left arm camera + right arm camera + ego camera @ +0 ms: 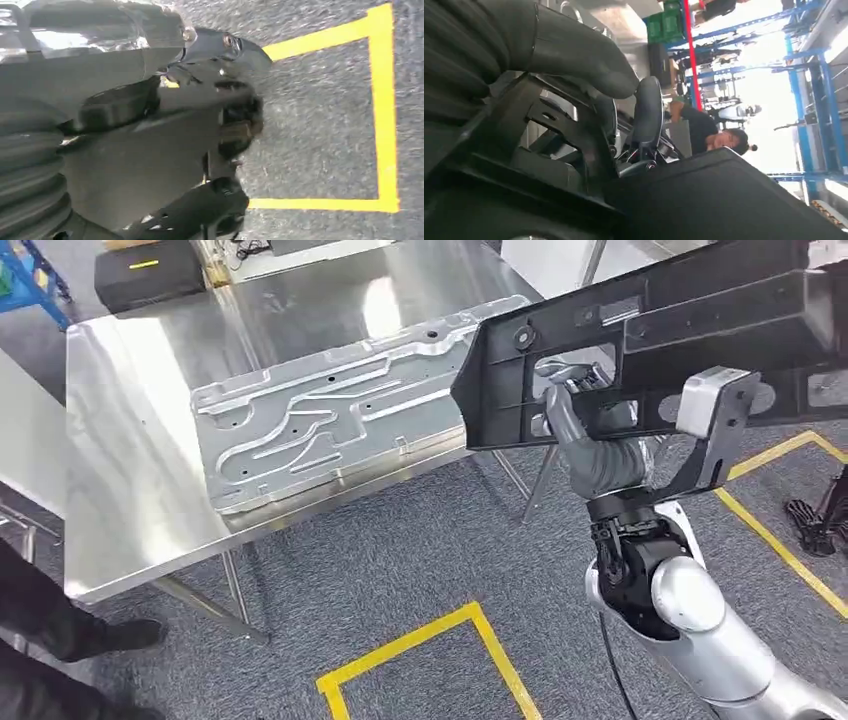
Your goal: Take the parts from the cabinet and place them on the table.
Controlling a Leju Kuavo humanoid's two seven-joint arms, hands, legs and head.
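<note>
A long black plastic part (650, 330) hangs in the air over the right end of the steel table (120, 490), tilted up toward the right. My right hand (585, 430) grips it from below through an opening in its frame. In the right wrist view the grey thumb (574, 55) presses on the black part (704, 200) and dark fingers (649, 110) curl around a rib. A silver stamped metal panel (330, 420) lies flat on the table. My left hand (220, 115) hangs over the floor, holding nothing, its fingers loosely apart.
Yellow tape lines (420, 640) mark the grey carpet in front of the table. A person's dark legs and shoe (60, 630) stand at the table's left front corner. A black case (150, 275) sits beyond the table. Another person (709, 130) is near blue racks.
</note>
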